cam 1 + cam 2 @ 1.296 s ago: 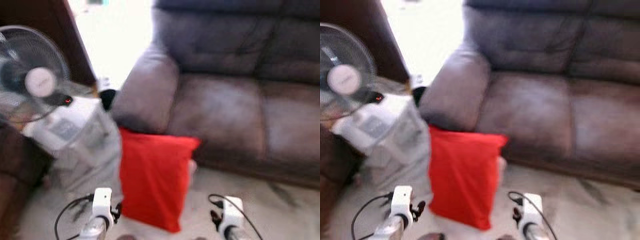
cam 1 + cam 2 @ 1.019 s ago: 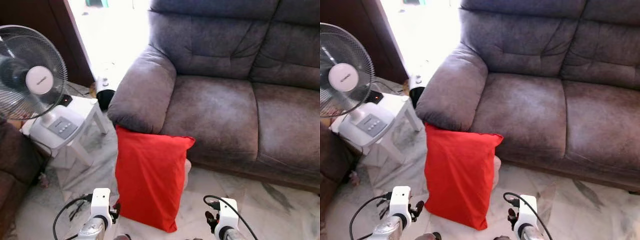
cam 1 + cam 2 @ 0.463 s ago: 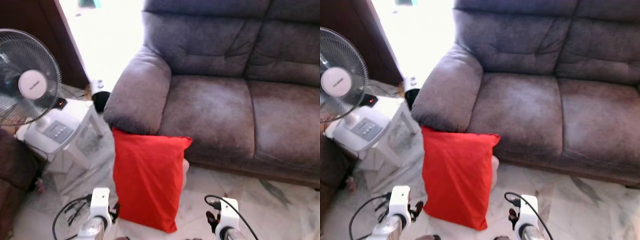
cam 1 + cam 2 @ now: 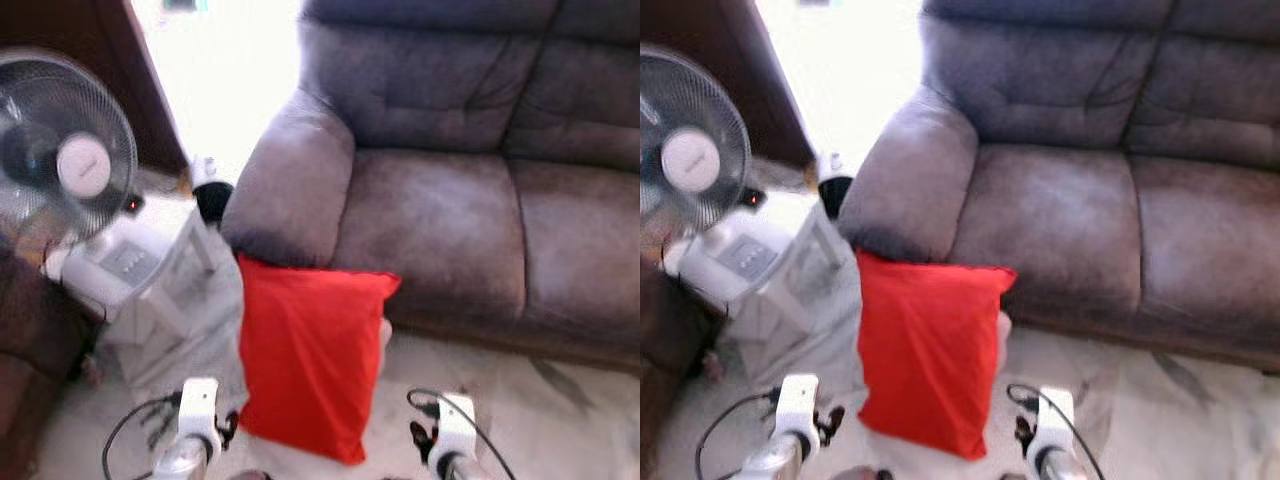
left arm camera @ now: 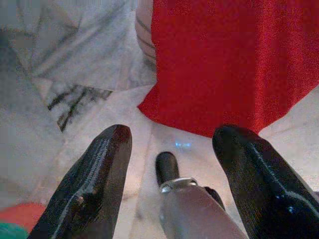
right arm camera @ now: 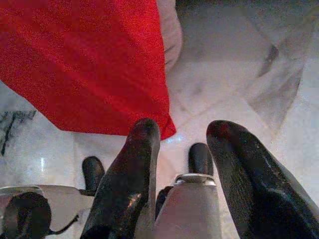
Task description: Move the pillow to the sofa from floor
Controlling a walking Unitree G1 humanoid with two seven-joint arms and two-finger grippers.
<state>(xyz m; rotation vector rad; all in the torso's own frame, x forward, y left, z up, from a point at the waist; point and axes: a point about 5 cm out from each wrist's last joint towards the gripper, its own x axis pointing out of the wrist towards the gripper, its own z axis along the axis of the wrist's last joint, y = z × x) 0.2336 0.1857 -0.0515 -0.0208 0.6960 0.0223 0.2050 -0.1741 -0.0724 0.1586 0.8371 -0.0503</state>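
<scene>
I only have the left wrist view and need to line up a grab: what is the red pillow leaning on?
Observer: The red pillow stands on the floor, its top against the grey sofa's armrest.
Operator: Where is the other gripper?
Observer: The right gripper hangs open above the marble floor, near the pillow's lower corner.
Operator: Anything crowding my left side?
Observer: A white pedestal fan stands beside the armrest, to the pillow's left.
</scene>
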